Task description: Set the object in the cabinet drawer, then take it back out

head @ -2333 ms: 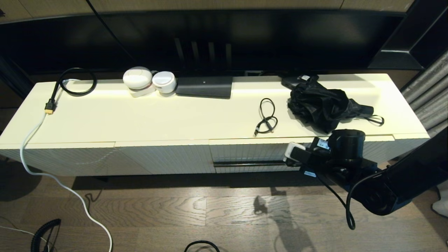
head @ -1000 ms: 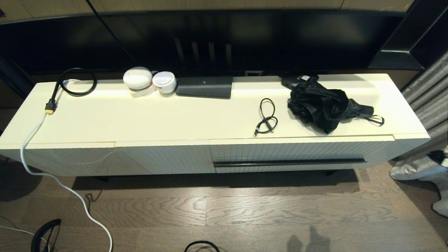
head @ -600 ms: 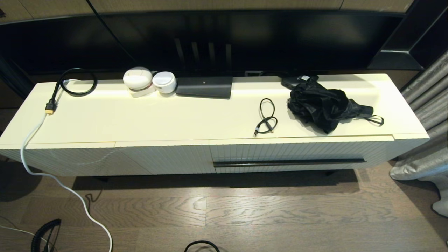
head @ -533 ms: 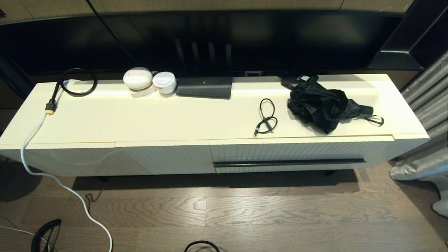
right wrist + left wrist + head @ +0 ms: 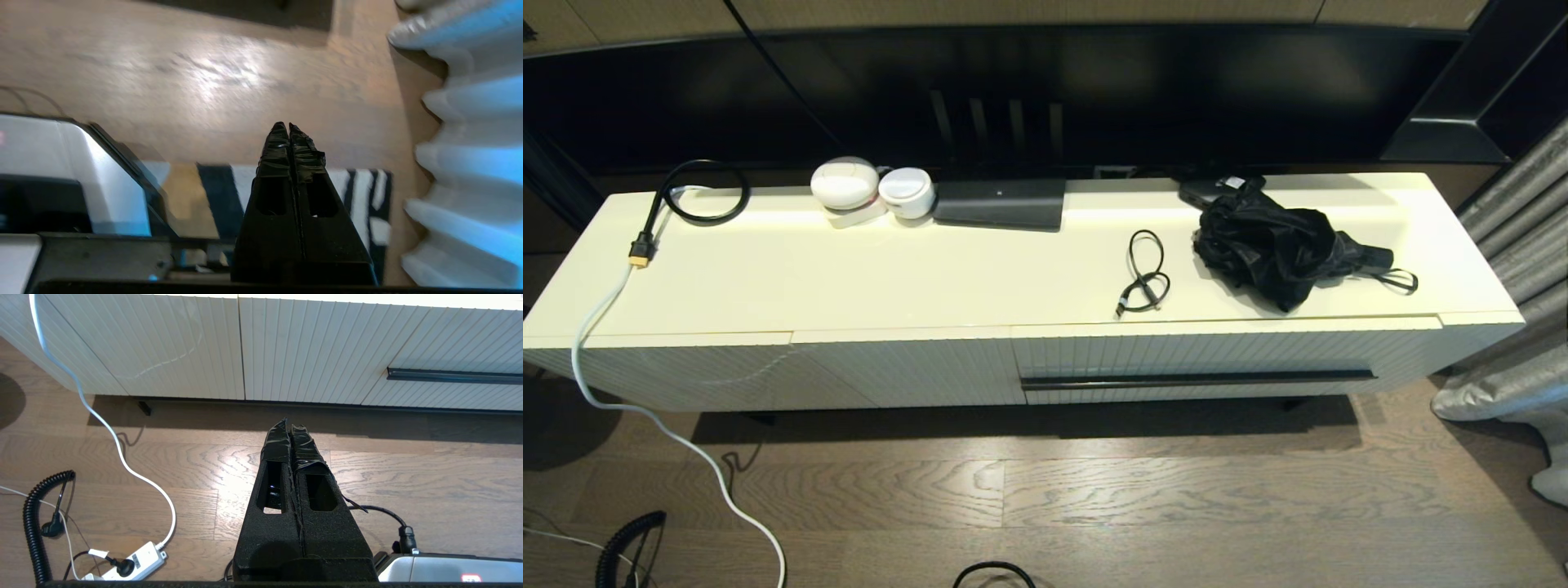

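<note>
Dark wood floor (image 5: 1094, 490) below, cream worktop (image 5: 931, 278) above. Withdrawn from head view: right gripper (image 5: 289, 127), pressed together, empty. Left gripper (image 5: 289, 424) together, parked. Cabinet drawer (image 5: 1217, 355) at lower right shut; task probably finished.

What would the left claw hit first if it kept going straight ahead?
Probably the ribbed cabinet front: the left claw, shut, points over bare floor toward it, though depth is unclear.

right arm: gone from front of cabinet drawer (image 5: 1225, 359) handle | right gripper (image 5: 289, 127): pressed together over floor, empty
</note>
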